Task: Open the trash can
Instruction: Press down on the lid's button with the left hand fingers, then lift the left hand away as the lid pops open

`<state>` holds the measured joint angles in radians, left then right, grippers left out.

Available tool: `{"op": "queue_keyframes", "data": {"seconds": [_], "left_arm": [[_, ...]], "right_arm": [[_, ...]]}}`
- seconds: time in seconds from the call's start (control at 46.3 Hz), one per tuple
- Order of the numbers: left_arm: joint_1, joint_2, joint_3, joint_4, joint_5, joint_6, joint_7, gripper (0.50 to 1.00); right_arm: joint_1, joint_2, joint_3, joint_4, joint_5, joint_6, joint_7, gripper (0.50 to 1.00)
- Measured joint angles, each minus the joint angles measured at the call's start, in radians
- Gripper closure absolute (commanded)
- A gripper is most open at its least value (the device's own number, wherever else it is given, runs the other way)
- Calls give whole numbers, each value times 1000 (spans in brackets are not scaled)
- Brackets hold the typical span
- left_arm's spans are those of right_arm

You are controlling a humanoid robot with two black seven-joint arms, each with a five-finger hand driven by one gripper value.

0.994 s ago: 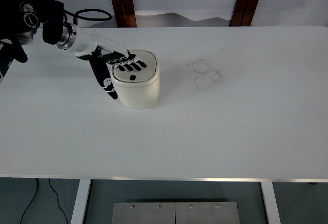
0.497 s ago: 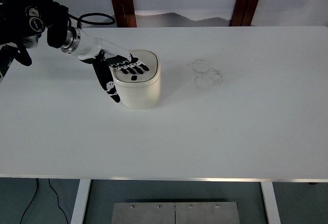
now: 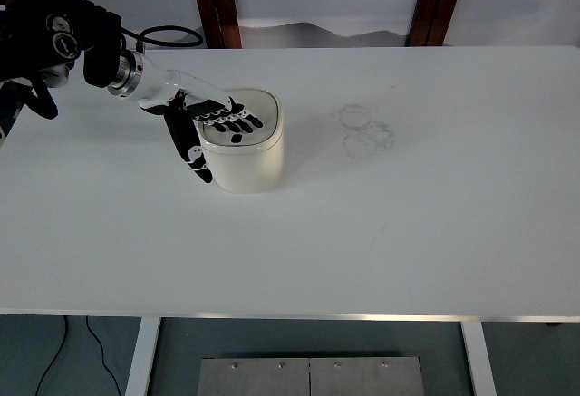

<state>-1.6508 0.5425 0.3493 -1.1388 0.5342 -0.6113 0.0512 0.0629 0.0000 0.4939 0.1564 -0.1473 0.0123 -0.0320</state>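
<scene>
I am seeing my left arm reaching in from the upper left, the left hand [image 3: 207, 121] lying flat, fingers [image 3: 237, 122] extended, thumb pointing downward.

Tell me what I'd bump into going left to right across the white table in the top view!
Black robot arm → left hand, its fingers resting on the lid → cream trash can → faint ring marks on the table.

The trash can [image 3: 243, 147] is cream with a black mark on its lid; the left hand [image 3: 204, 124] is black and white; the desk [image 3: 381, 224] is white.
</scene>
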Motion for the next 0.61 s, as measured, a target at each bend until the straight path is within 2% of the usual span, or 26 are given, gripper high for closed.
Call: {"op": "queue_keyframes", "data": {"seconds": [0.605], "left_arm": [[-60, 48, -14, 36, -224, 1, -4, 500]], "right_arm": [[0, 0, 0, 0, 0, 0, 0, 505]]}}
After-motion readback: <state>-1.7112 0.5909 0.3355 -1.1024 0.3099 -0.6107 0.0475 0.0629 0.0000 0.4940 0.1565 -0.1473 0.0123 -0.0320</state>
